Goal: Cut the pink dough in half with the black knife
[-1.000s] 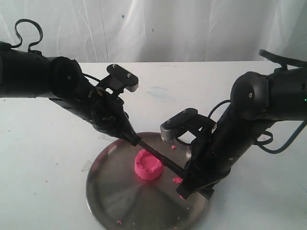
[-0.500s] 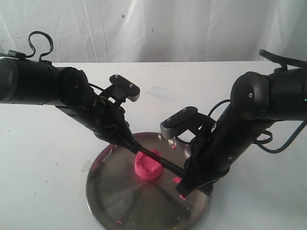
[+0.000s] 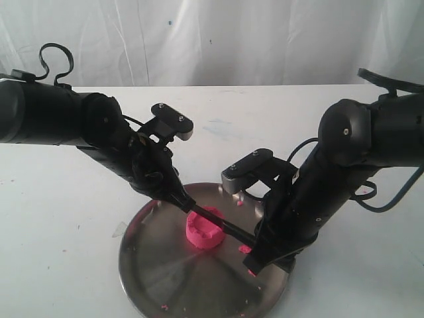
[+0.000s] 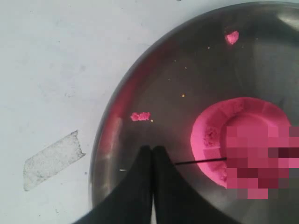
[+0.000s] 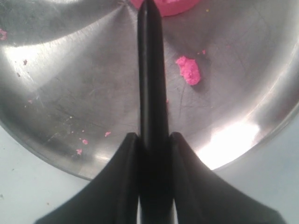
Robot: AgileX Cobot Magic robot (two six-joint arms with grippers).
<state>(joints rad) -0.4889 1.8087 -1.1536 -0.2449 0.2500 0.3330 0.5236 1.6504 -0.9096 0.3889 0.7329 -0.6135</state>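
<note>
Support: flat white table top [image 3: 66, 199], matte, scuffed. A faint bluish smear [image 3: 222, 127] sits towards the far side, and a few small dark specks dot the left part.

Lying directly on it:
- Round shallow dish of brushed steel [image 3: 159, 278], at the near middle in the exterior view. It sits flat, and its nearest rim is cut off by the frame edge.
- Small grey translucent rectangular patch, apparently tape [image 4: 53, 159], stuck flat to the table. It is just beside the dish's left rim and not touching it.
</note>
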